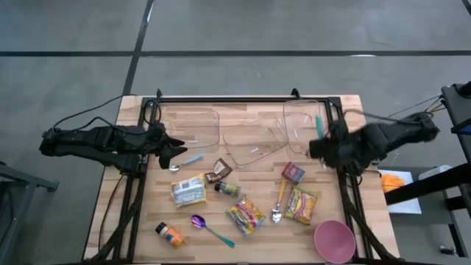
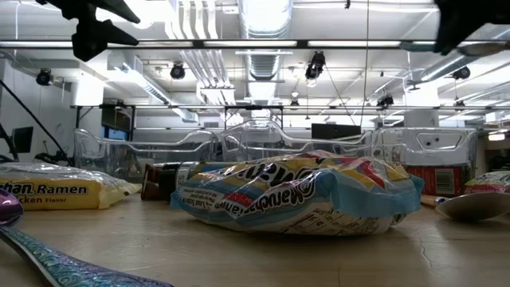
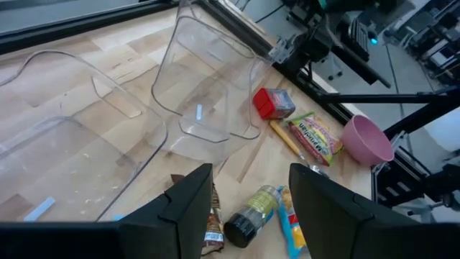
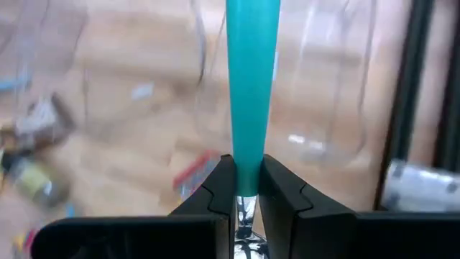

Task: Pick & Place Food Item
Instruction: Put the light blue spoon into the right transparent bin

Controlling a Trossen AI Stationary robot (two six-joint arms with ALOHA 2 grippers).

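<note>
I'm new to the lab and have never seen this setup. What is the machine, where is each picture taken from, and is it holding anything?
Two dark robot arms work at a wooden table. One picture looks straight down, one looks level from the tabletop, and one comes from each arm's wrist. The right gripper is shut on a teal-handled utensil, up over the clear containers. The left gripper is open and empty, at the table's left side. On the table lie ramen packets, a small dark bottle, a red box, spoons and a pink bowl.
</note>
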